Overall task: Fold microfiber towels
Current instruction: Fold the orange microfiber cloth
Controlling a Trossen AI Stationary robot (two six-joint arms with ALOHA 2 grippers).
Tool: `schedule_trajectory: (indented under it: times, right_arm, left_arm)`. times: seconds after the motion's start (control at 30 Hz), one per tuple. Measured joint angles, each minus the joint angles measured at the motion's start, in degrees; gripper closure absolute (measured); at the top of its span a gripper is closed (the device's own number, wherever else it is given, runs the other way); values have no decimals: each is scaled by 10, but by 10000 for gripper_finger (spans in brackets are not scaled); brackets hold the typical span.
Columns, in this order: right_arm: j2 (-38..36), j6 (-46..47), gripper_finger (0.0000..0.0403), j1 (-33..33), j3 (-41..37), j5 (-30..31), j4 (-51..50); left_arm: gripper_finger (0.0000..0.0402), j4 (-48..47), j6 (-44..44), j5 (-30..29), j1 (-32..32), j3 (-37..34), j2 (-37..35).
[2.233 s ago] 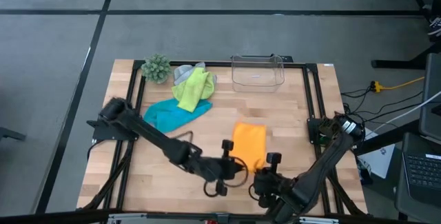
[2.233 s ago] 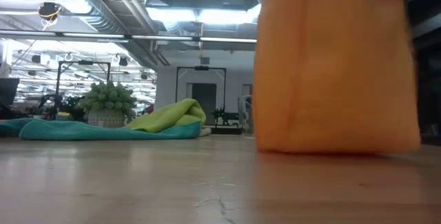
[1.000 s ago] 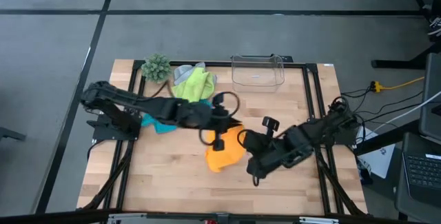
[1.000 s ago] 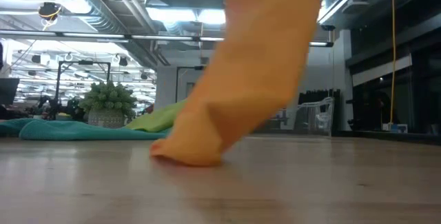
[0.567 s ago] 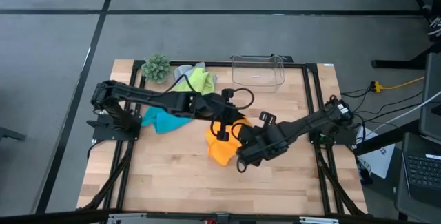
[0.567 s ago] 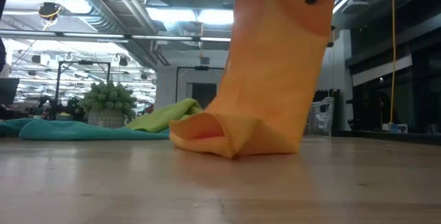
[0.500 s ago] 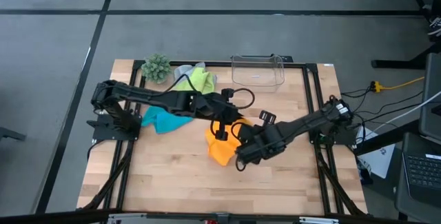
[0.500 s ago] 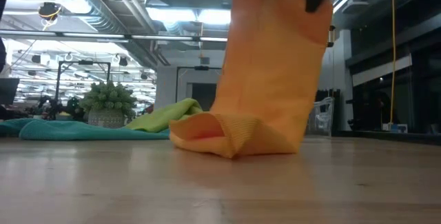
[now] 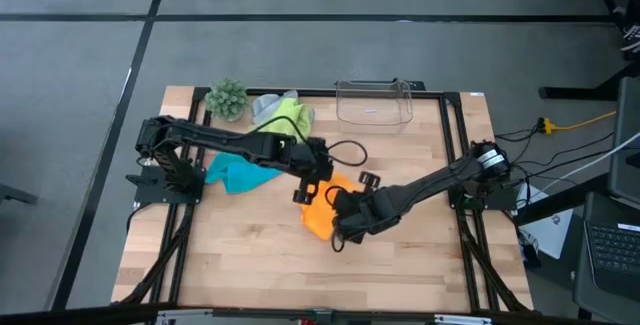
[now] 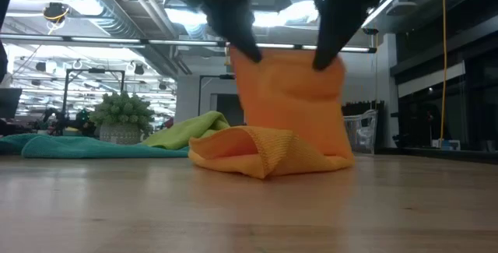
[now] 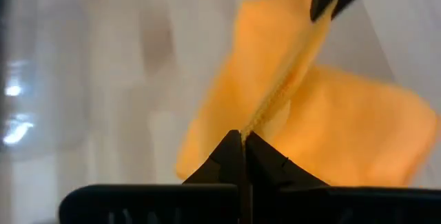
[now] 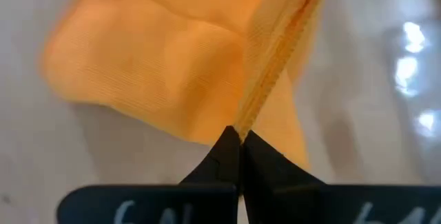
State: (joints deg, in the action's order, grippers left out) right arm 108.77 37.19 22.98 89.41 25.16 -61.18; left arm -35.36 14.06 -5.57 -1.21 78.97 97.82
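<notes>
The orange microfiber towel (image 9: pixel 320 213) (image 10: pixel 288 121) stands near the table's middle. Its upper edge is held up and its lower part lies in a fold on the wood (image 10: pixel 257 153). My left gripper (image 9: pixel 308 187) (image 10: pixel 243 50) is shut on one end of that upper edge. My right gripper (image 9: pixel 340 227) (image 10: pixel 327 57) is shut on the other end. The turquoise towel (image 9: pixel 235 173), the lime green towel (image 9: pixel 283 120) and the light grey towel (image 9: pixel 265 103) lie heaped at the far left. My left gripper pinches the orange towel's upper edge at its left corner (image 11: pixel 256 117) between its two fingers, slanting down from above. The cloth runs from there to my right gripper and hangs below onto the table. My right gripper pinches the same upper edge at its right corner (image 12: pixel 249 110) between its two fingers, slanting down from above. Several layers seem to lie together at the edge. The towel hangs below the fingers, its lower part folded on the table.
A small green plant (image 9: pixel 227 98) stands at the far left corner and a clear plastic box (image 9: pixel 374 105) at the far edge. Bare wood lies along the near side (image 9: pixel 300 275) and at the right.
Both grippers have sunk toward the table with the orange towel, and my right gripper has also gone toward the table's left. The towel's held edge has come down, and its lower part, which only touched the wood before, now lies folded on it.
</notes>
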Motion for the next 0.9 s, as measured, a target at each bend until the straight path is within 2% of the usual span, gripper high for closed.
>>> schedule_trajectory:
  times: [0.2, 0.43, 0.67, 0.9]
  right_arm:
    - [0, -13, 400, 4, -46, -2, 131]
    - [0, -30, 400, 4, -114, -87, 312]
    - [0, -29, 384, 4, -156, -105, 404]
    - [0, -30, 350, 5, -156, -130, 410]
  left_arm:
    - [401, -68, -14, 12, -23, -36, 0]
    - [401, -49, -19, 7, -66, -82, -1]
    - [401, -43, -29, 1, -83, -93, -1]
    - [401, -53, -53, -2, -76, -93, -1]
